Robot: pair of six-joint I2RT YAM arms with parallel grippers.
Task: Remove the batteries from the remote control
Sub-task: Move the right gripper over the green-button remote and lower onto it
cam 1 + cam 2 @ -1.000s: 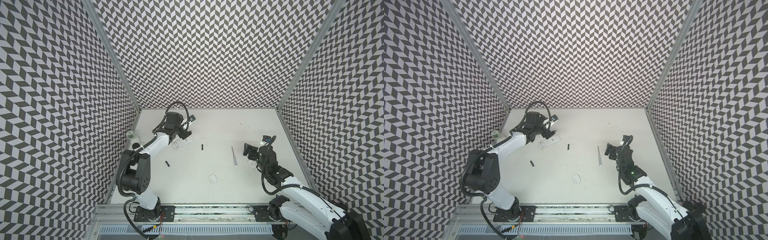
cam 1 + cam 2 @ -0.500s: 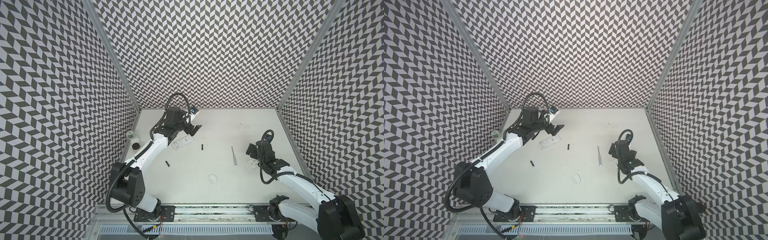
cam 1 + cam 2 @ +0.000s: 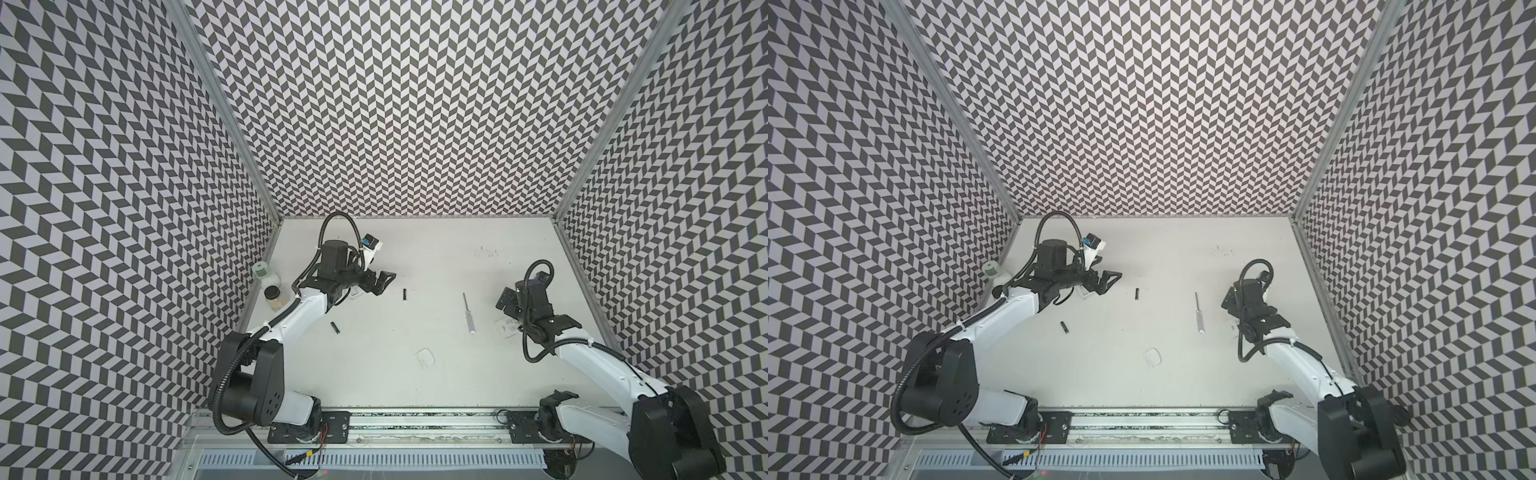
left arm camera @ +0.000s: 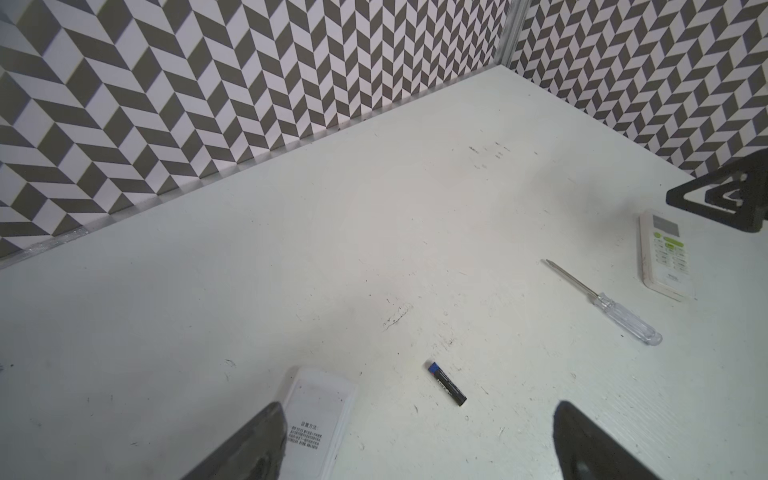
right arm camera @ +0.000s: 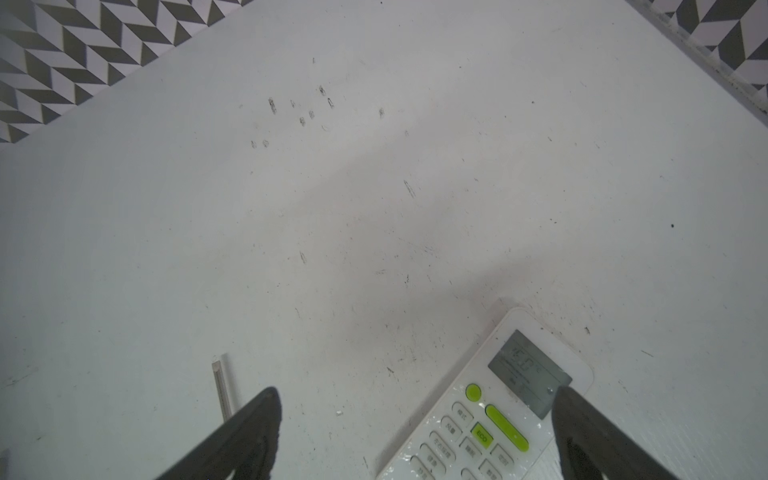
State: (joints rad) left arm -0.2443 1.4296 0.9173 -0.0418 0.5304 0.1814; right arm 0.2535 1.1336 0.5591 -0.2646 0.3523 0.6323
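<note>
Black, one battery (image 3: 404,294) lies on the table (image 3: 415,374) just right of the face-down remote (image 4: 320,415) under the left fingers (image 4: 253,444), another battery (image 3: 335,327) nearer; these and the right fingers (image 5: 249,436) spread wide, empty.

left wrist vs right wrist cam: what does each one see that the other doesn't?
Left wrist only: a black battery lying loose on the table, and a white panel with printed text near it. Right wrist only: nothing new, just the ECO button close enough to read. Both: the green-buttoned remote, the screwdriver (only one end in the right wrist view), and the scuffed table.
</note>
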